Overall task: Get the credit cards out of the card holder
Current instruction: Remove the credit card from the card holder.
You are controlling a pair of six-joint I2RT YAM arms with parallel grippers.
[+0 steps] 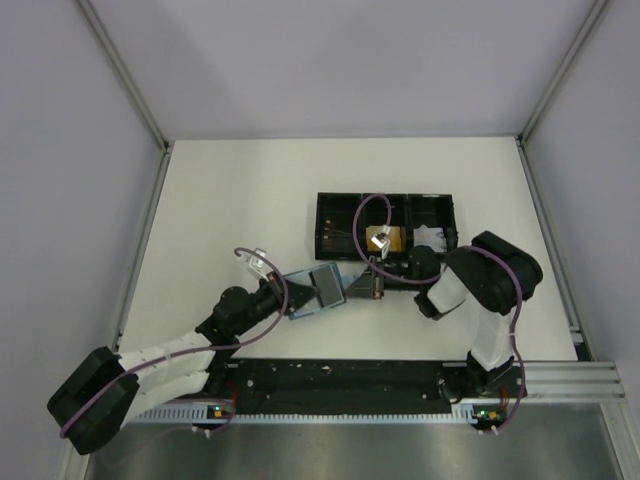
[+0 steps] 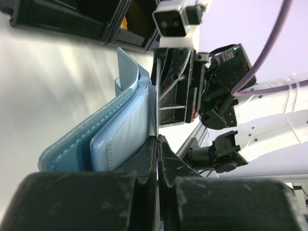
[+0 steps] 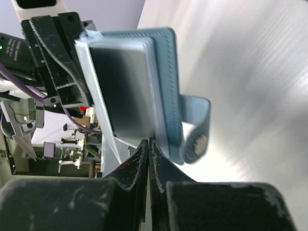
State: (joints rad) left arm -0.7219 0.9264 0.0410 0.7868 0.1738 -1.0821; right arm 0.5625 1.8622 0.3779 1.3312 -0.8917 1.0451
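Card holder (image 1: pixel 322 290), open just before the black tray (image 1: pixel 335 205), long axis along its near wall, clenched between my left end effector (image 1: pixel 290 298) and right end effector (image 1: pixel 373 285). Tray: orange-gold card (image 1: pixel 388 238) centre, white wad (image 1: pixel 432 238) right.

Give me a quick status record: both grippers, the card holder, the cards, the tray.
left gripper: shut on one edge of the card holder
right gripper: shut on the holder's opposite edge
card holder: spread open between the two arms, on the near side of the black tray
dark card: looks to be in an inner pocket of the holder
orange-gold card: in the tray's middle compartment
white wad: in the tray's right compartment
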